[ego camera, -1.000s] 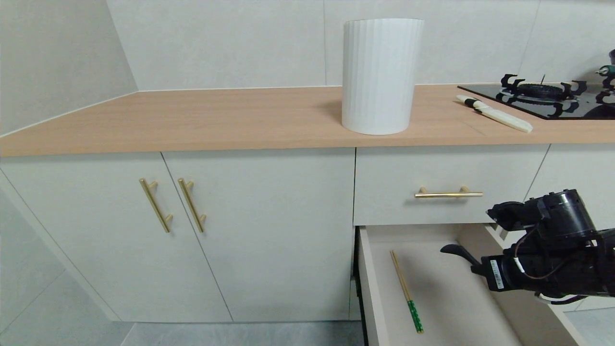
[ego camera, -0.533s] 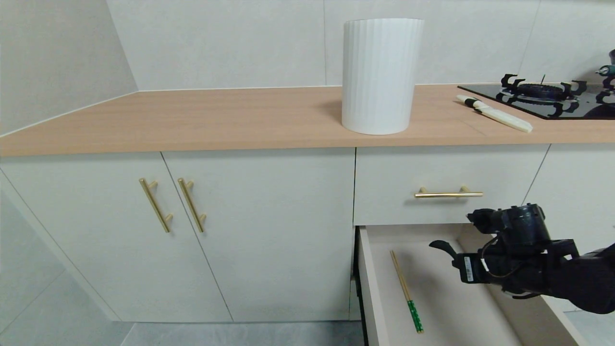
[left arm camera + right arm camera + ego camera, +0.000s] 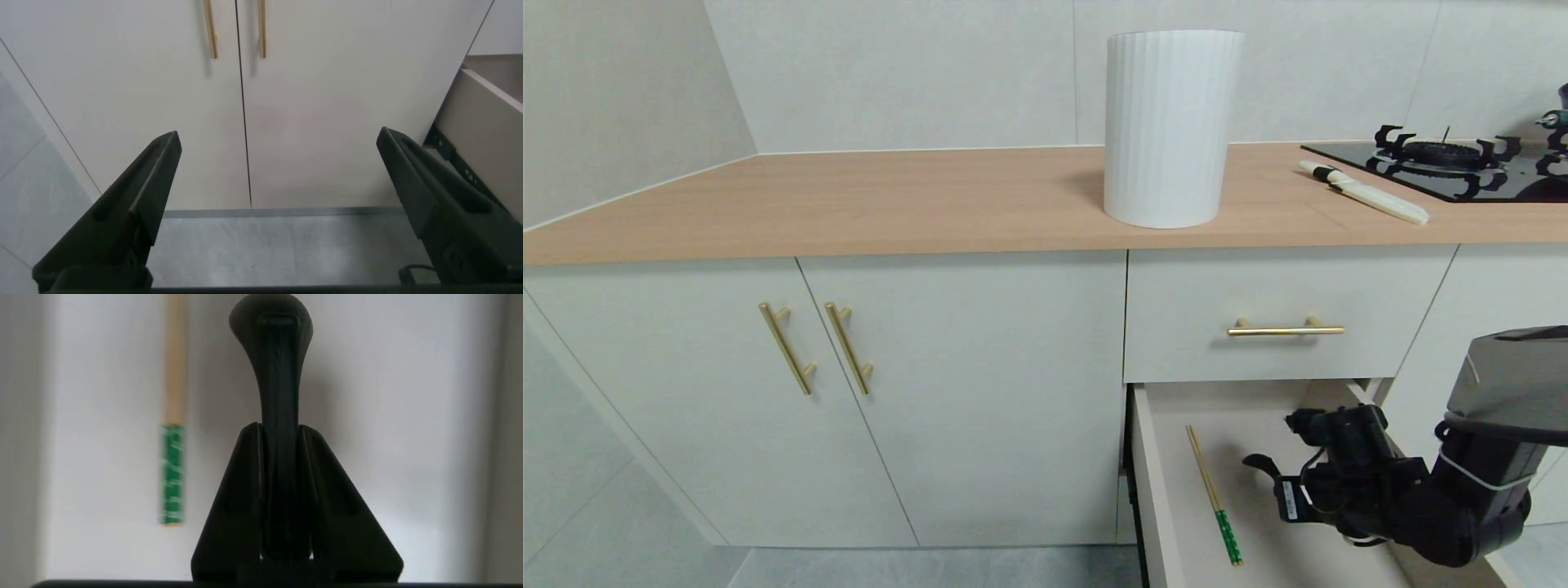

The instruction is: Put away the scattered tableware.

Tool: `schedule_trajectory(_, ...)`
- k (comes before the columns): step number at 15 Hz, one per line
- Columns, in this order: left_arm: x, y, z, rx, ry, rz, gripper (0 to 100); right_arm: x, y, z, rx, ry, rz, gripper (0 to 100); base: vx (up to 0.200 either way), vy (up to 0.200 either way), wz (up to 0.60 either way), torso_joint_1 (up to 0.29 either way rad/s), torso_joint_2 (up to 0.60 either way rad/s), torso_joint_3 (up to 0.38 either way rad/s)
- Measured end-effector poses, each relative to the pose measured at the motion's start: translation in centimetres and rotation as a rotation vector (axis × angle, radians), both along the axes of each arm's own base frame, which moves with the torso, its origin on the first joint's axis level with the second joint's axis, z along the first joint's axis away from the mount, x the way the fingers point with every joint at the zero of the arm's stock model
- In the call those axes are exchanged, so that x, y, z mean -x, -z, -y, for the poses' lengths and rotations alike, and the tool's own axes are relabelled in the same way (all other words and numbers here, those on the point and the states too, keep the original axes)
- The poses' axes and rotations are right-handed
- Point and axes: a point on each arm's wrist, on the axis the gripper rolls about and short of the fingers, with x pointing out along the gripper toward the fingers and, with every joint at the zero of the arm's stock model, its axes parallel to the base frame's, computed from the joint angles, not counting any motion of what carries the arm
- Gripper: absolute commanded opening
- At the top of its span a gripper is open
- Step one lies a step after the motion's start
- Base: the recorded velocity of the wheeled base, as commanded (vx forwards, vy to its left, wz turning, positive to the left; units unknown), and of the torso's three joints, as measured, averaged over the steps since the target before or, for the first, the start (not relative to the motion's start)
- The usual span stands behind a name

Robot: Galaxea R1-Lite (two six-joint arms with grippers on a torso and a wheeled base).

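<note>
My right jaws are mostly shut, low over the open drawer (image 3: 1153, 490). The chopsticks (image 3: 1213, 496) with green ends lie flat inside the drawer, just beside them. The white label (image 3: 1289, 496) by those jaws is too tiny to read. My left jaws are wide open, facing the cupboard doors (image 3: 245, 98) beside the drawer. Above the drawer is a brown wood counter (image 3: 849, 204) with a white knife (image 3: 1364, 193).

Setting: a home-style kitchen. A wood-look countertop (image 3: 890, 204) runs over pale cabinet doors (image 3: 980, 392) with brass bar handles (image 3: 786, 348), with a gas hob (image 3: 1445, 167) set in at the right and a tiled wall (image 3: 890, 73) behind. A knife (image 3: 1364, 193) lies near the hob; one drawer (image 3: 1152, 482) stands open.
</note>
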Motion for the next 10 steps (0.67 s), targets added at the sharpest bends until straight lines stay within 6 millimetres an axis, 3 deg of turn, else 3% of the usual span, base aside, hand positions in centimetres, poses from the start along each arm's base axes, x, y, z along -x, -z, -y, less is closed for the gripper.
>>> schedule_trajectory(5,0.0,0.0,0.0,-0.001,0.0,0.0,100,0.1,2.4,0.0,0.027,0.008,-0.047,0,0.0,0.0,0.0,0.0,0.0,0.0)
schedule_trajectory(10,0.0,0.0,0.0,0.0,0.0,0.0,100,0.0,3.0,0.0,0.04,0.013,-0.057,0,0.0,0.0,0.0,0.0,0.0,0.0)
